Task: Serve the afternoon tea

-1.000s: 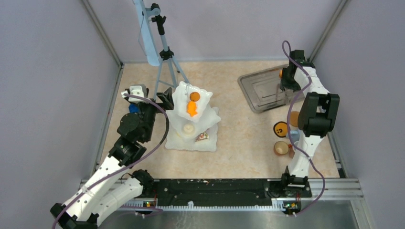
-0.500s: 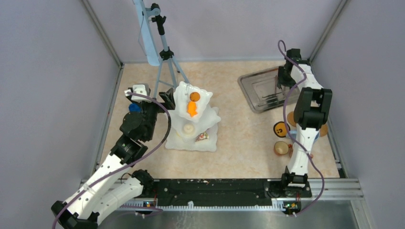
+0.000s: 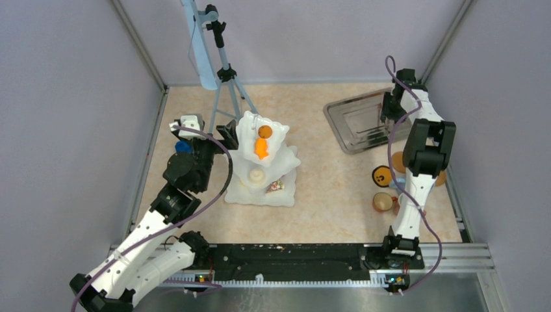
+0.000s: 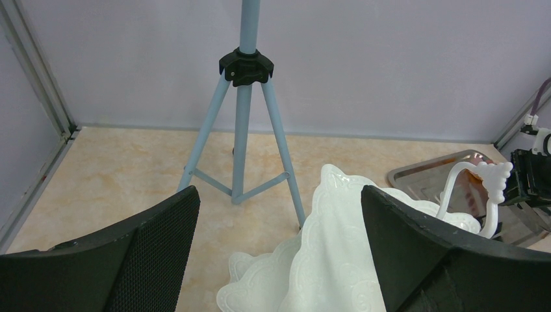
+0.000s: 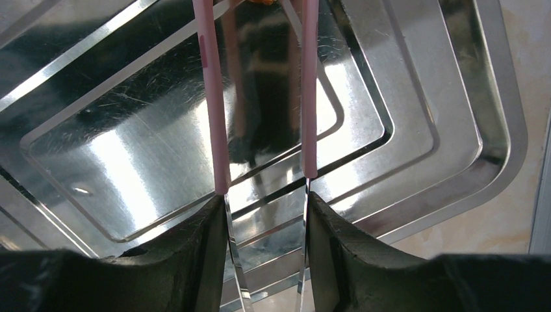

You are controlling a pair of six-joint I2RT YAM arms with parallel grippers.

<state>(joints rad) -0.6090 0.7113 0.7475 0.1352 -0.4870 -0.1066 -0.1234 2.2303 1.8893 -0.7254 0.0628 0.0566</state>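
Four small pastries sit on the white tiered stand point(image 3: 289, 162): an orange-brown ball point(image 3: 263, 131) and an orange piece point(image 3: 260, 149) on its top tier, a cream one point(image 3: 257, 175) lower down, and a cake slice point(image 3: 275, 186) on the bottom tier. My left fingers point(image 4: 156, 253) are spread wide and hold nothing, just left of the stand. My right fingers point(image 5: 195, 260) are clamped on the pink tongs point(image 5: 211, 97), over the metal tray point(image 3: 344, 114), which lies well to the right of the stand and farther back. An orange-brown mug point(image 3: 383, 202) and a round yellow piece point(image 3: 381, 175) rest on the surface right of the stand. A blue toy car point(image 3: 183, 147) peeks out left of the stand, and a tripod point(image 4: 243, 117) rises behind it.
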